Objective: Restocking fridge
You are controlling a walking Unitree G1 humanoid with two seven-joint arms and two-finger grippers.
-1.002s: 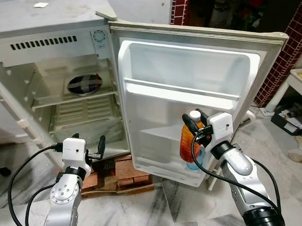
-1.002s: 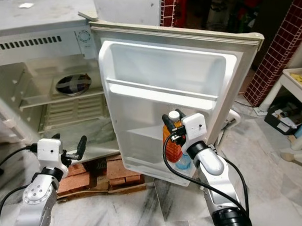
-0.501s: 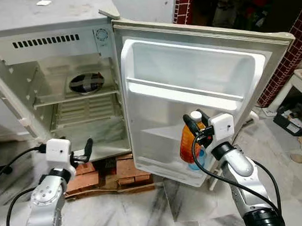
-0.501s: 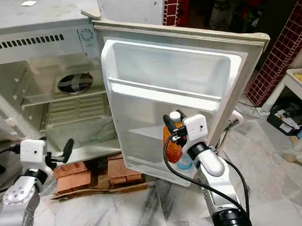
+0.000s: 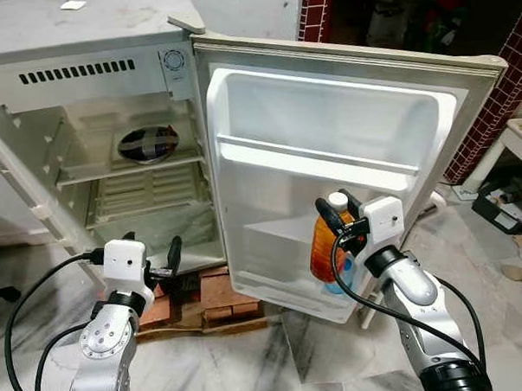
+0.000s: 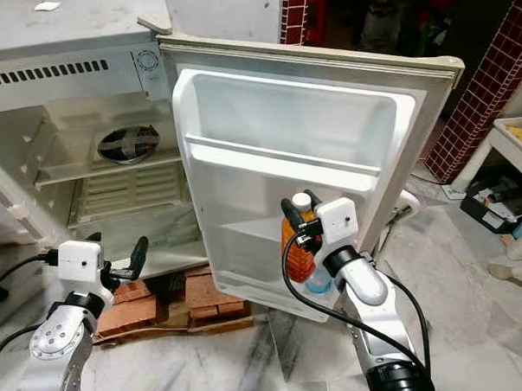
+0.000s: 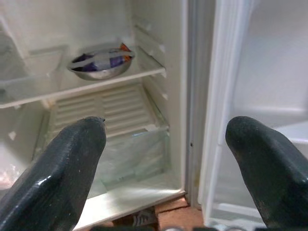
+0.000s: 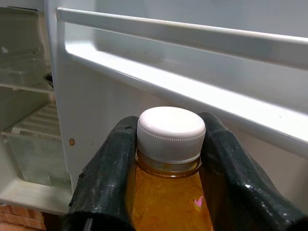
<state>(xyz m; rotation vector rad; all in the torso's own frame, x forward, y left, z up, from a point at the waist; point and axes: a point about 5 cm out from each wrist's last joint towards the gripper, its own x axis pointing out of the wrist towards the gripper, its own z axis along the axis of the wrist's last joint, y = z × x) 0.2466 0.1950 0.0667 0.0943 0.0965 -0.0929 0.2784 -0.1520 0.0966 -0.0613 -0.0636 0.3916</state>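
Right gripper (image 5: 338, 215) pinches the orange bottle (image 5: 324, 245) by its neck with 2 fingers at the fridge door (image 5: 329, 166) lower shelf, left gripper (image 5: 153, 256) spread and idle; risk: the bottle slips or tips if released before seated.

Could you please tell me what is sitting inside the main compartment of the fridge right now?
On the upper shelf sits a metal bowl holding something purple and white. Below it, a clear drawer looks empty, though its cloudy front hides the bottom.

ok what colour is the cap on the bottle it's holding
White, on the bottle of orange liquid; clearest in the right wrist view.
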